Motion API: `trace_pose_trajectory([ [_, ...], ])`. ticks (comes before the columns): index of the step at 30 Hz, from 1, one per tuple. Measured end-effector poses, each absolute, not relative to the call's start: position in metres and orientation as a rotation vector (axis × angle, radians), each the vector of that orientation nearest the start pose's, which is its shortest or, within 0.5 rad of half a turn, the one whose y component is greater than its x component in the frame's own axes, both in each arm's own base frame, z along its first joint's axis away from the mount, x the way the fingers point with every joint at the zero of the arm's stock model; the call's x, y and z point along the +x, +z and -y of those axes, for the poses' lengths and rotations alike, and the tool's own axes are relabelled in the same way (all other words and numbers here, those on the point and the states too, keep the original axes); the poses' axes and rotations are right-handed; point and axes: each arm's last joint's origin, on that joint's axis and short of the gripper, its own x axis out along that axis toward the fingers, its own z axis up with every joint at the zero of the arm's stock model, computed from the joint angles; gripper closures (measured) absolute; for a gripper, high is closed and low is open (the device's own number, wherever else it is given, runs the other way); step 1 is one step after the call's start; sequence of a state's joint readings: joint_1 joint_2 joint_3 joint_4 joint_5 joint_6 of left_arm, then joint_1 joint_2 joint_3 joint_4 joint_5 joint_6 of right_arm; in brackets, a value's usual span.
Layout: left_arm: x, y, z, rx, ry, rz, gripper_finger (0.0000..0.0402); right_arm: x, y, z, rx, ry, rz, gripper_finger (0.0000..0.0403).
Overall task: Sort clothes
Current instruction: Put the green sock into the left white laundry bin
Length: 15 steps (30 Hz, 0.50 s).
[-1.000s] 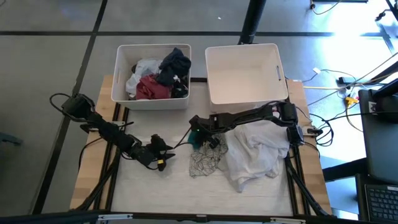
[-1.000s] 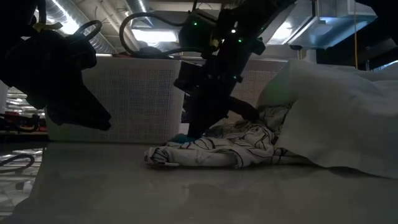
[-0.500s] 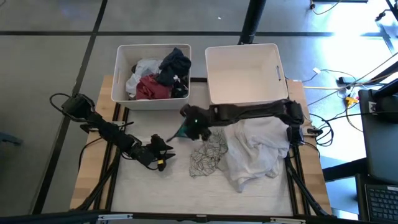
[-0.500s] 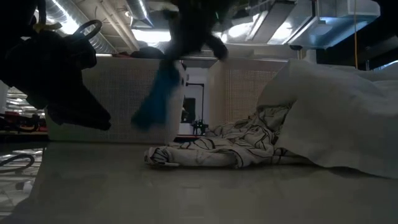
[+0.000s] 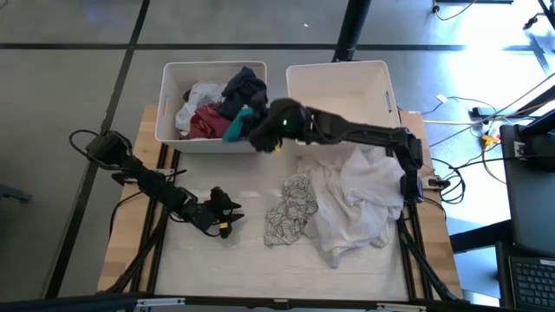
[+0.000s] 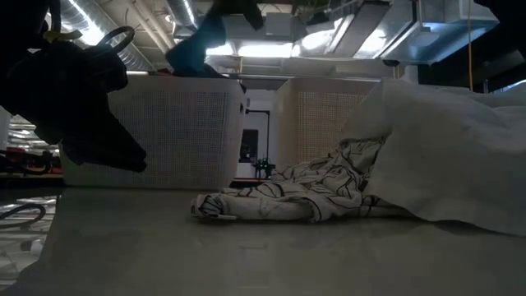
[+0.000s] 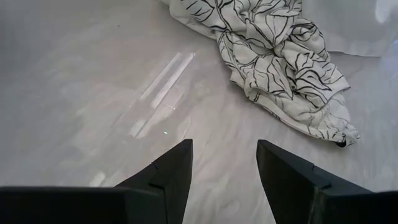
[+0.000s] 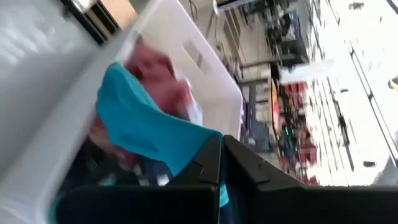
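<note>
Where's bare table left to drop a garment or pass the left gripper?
Bare tabletop runs along the near edge, in front of the open left gripper and left of the patterned garment. The right side is crowded by the white garment. The right gripper holds the teal garment over the full left bin; the right bin is empty.

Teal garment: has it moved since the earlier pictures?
Yes. The right gripper carried the teal garment from beside the patterned cloth up over the left bin.
</note>
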State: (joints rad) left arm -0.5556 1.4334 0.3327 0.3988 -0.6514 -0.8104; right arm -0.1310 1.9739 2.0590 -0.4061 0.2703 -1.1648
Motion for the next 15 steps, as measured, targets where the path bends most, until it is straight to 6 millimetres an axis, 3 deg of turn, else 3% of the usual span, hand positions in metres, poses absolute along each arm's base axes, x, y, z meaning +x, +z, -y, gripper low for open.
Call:
trace_pose_trajectory([
  [5, 0.194, 0.115, 0.1, -0.39, 0.312, -0.494, 0.0233, 0.443, 0.386, 0.112, -1.085, -0.238, -0.604, 0.0389],
  [9, 0.194, 0.115, 0.1, -0.39, 0.312, -0.494, 0.0233, 0.442, 0.363, 0.14, -0.862, -0.309, -0.65, 0.0381],
  [15, 0.194, 0.115, 0.1, -0.391, 0.311, -0.493, 0.0233, 0.443, 0.336, 0.149, -0.759, -0.178, -0.693, 0.0328],
])
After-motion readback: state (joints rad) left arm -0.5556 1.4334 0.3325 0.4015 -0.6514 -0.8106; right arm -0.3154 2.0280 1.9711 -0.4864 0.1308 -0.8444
